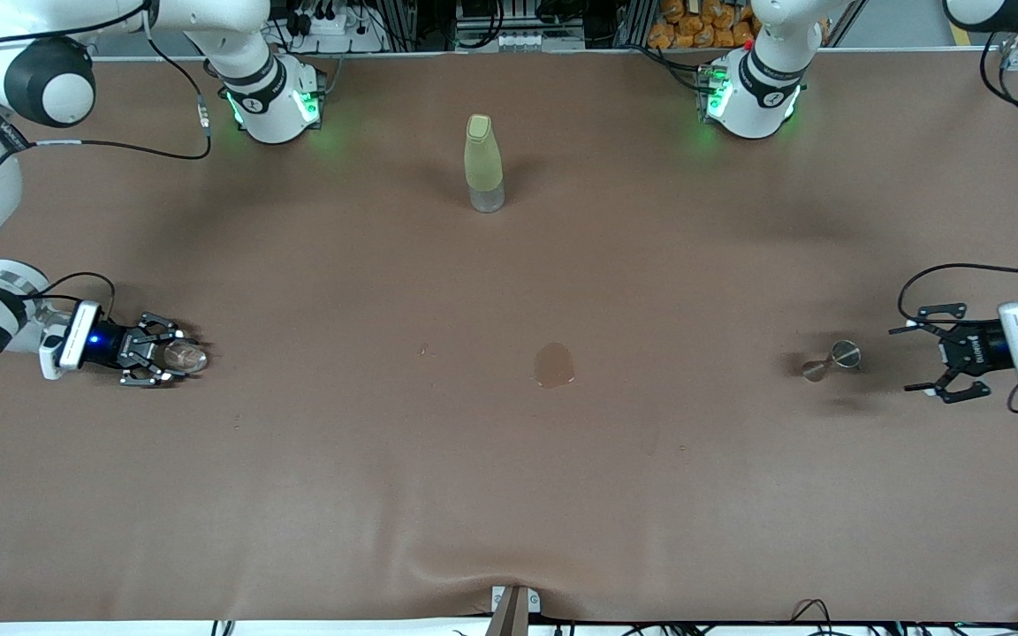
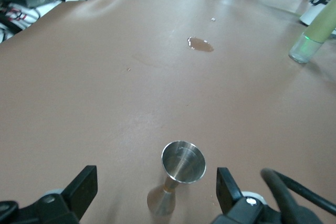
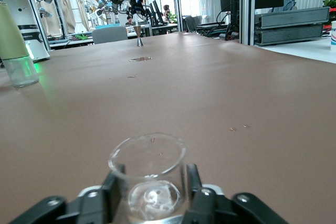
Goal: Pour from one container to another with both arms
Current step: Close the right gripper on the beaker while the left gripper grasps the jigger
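Observation:
The tiny clear glass cup (image 1: 189, 357) stands on the brown table at the right arm's end. My right gripper (image 1: 175, 356) lies low and is shut on it. In the right wrist view the cup (image 3: 149, 174) is upright, mouth up, with a finger (image 3: 202, 195) pressed to each side. The silver hourglass jigger (image 1: 831, 361) stands upright at the left arm's end. My left gripper (image 1: 908, 359) is open, a short way off the jigger. In the left wrist view the jigger (image 2: 177, 174) shows framed between the wide-apart fingers (image 2: 84, 184), untouched.
A tall pale yellow-green bottle (image 1: 483, 163) stands mid-table, closer to the arm bases. A small wet puddle (image 1: 554, 365) lies mid-table between the two grippers. The brown cloth wrinkles along the table's front edge (image 1: 509, 579).

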